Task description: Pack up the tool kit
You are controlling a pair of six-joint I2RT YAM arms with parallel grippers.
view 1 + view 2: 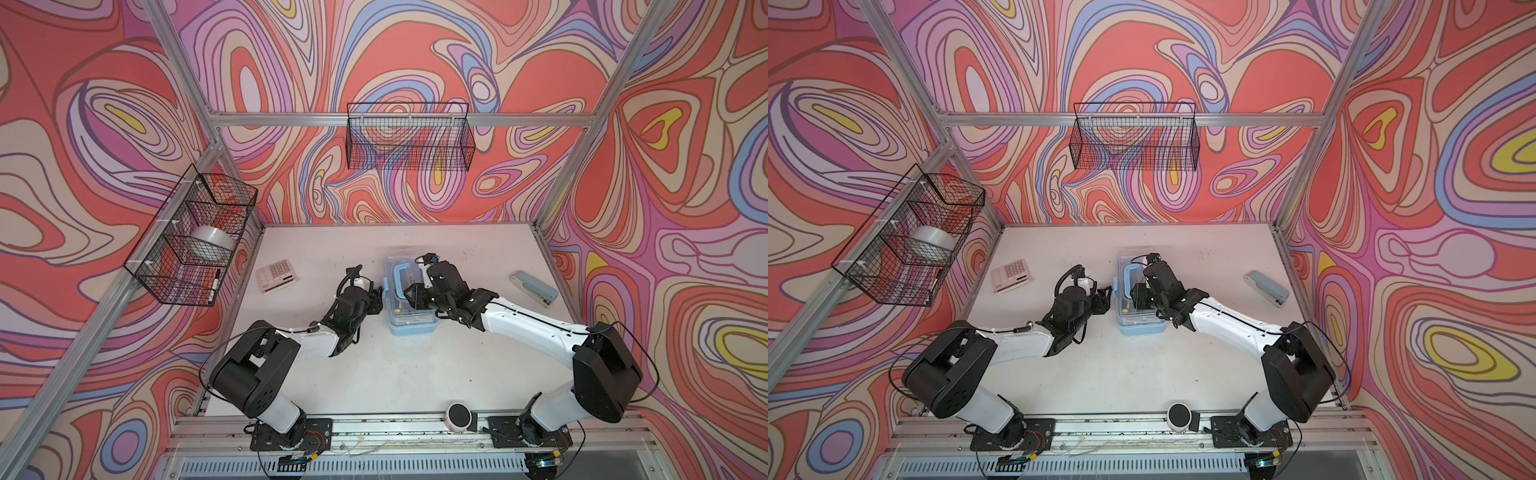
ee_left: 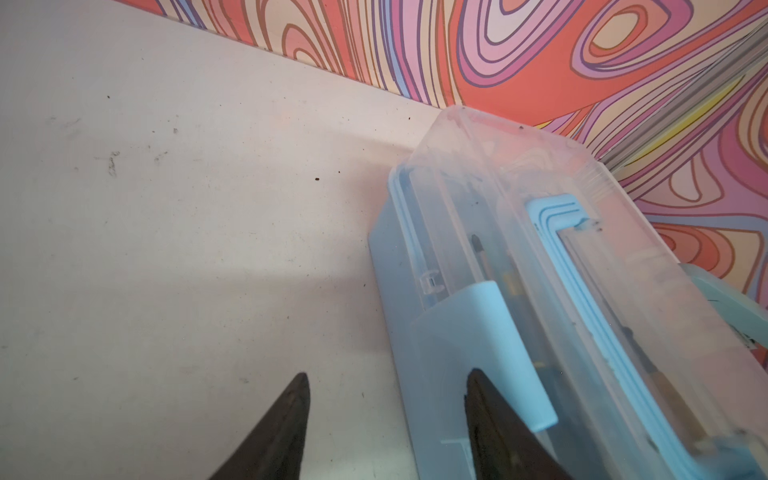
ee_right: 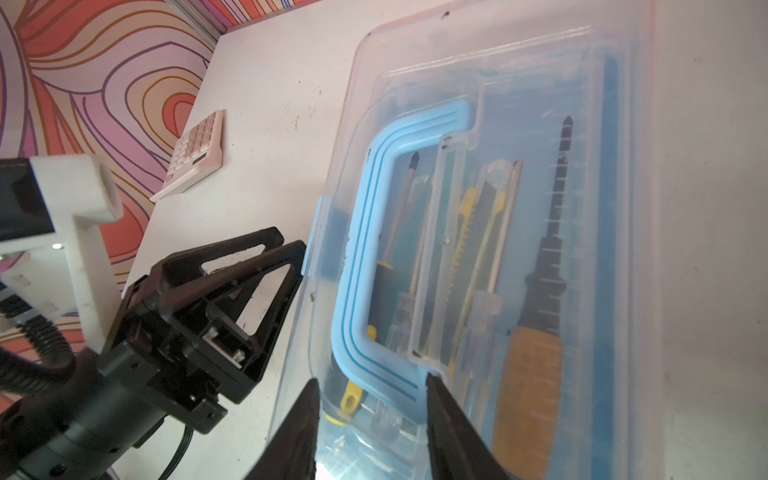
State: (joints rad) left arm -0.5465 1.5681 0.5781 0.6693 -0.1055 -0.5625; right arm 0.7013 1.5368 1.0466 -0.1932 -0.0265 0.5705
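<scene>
Remote station, bimanual cell. The tool case (image 1: 411, 327) sits mid-table (image 1: 415, 374), long axis running away from the arm bases. The calculator (image 1: 277, 275) is well off to its left and the stapler (image 1: 534, 287) well off to its right.

The clear lid is down on the case. The pale-blue handle (image 3: 361, 249) lies flat on the lid.

Through the lid, in the right wrist view, I see:
- a yellow-black cutter (image 3: 467, 224);
- a thin screwdriver (image 3: 401, 208) under the handle's arch;
- an orange-handled tool (image 3: 530, 386) with a black shaft.

All three lie lengthwise in the case. I can also pick out a clear-handled tool through the plastic.

Left gripper (image 2: 388, 374): low at the case's left long side, level with the blue latch (image 2: 478, 328).
- Fingers are spread, with nothing pinched between them.
- One fingertip is over bare table.
- The other is against the lower part of the latch.
- The right wrist view shows one tip right at the latch edge.

Right gripper (image 3: 372, 380): above the lid at the near end of the handle.
- Fingers are spread astride the end of the handle.
- One tip is just beside the handle's end; the other stands apart from its outer edge.
- I see no squeeze on the handle.

In both top views the two grippers face each other across the case's left half.
</scene>
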